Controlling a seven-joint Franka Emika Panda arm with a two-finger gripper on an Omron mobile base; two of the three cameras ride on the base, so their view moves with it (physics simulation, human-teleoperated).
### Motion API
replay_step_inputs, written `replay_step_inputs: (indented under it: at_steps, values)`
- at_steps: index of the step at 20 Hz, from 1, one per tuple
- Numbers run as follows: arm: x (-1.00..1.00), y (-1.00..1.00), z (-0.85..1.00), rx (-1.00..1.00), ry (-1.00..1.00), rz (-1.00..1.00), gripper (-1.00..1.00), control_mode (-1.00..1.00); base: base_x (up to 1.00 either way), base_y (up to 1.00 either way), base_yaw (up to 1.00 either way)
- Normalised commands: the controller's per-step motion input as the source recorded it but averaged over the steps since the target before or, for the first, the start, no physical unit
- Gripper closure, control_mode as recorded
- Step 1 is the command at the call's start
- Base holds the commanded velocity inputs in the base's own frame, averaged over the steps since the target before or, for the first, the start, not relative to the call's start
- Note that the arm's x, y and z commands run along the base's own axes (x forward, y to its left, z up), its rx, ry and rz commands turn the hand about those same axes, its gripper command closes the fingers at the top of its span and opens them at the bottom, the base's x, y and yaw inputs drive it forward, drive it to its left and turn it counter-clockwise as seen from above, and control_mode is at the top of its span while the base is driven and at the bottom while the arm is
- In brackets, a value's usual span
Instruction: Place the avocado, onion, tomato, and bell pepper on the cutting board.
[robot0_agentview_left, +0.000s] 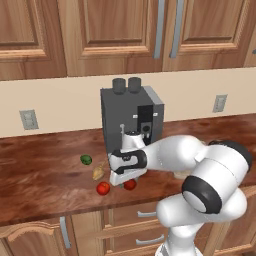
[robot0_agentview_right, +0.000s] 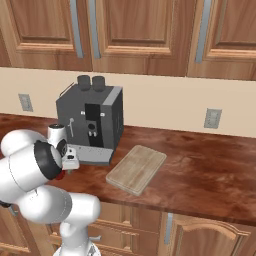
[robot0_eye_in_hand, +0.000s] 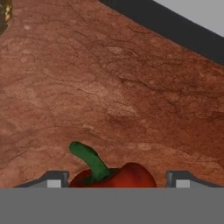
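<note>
Pincer (robot0_eye_in_hand: 118, 179): down at the bench (robot0_eye_in_hand: 109, 87), tips either side of the bell pepper (robot0_eye_in_hand: 116, 175), apart from it, not yet gripping.
Bell pepper: near the front edge, stem up between the tips, placed for closing.
Cutting board (robot0_agentview_right: 136, 169): bare, well apart along the front edge.

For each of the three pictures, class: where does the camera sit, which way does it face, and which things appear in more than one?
Left base view: behind the arm's left, facing counter; arm from lower right, gripper over bell pepper.
Right base view: behind its right; arm lower left, cutting board ahead.
Hand view: looks along the fingertips at the pepper.
Shared: coffee machine in both base views.
</note>
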Motion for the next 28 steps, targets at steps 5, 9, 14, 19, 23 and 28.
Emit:
replay_step_inputs:
  at_steps: [5, 9, 14, 19, 23, 28]
  values:
    - [0.00, 0.00, -0.11, 0.00, -0.01, 0.00, 1.00, -1.00, 0.00, 0.00, 0.00]
    - [-0.06, 0.05, 0.12, 0.02, -0.17, 0.00, 1.00, -1.00, 0.00, 0.00, 0.00]
    - [-0.13, 0.09, 0.39, 0.01, -0.27, -0.04, 1.00, -1.00, 0.00, 0.00, 0.00]
    - [-0.27, -0.01, 0.75, 0.01, -0.16, -0.19, 1.00, -1.00, 0.00, 0.00, 0.00]
    - [-0.41, -0.21, 0.77, 0.01, -0.12, -0.36, 1.00, -1.00, 0.00, 0.00, 0.00]
    - [-0.31, -0.32, 0.82, 0.08, -0.10, -0.36, 1.00, -1.00, 0.00, 0.00, 0.00]
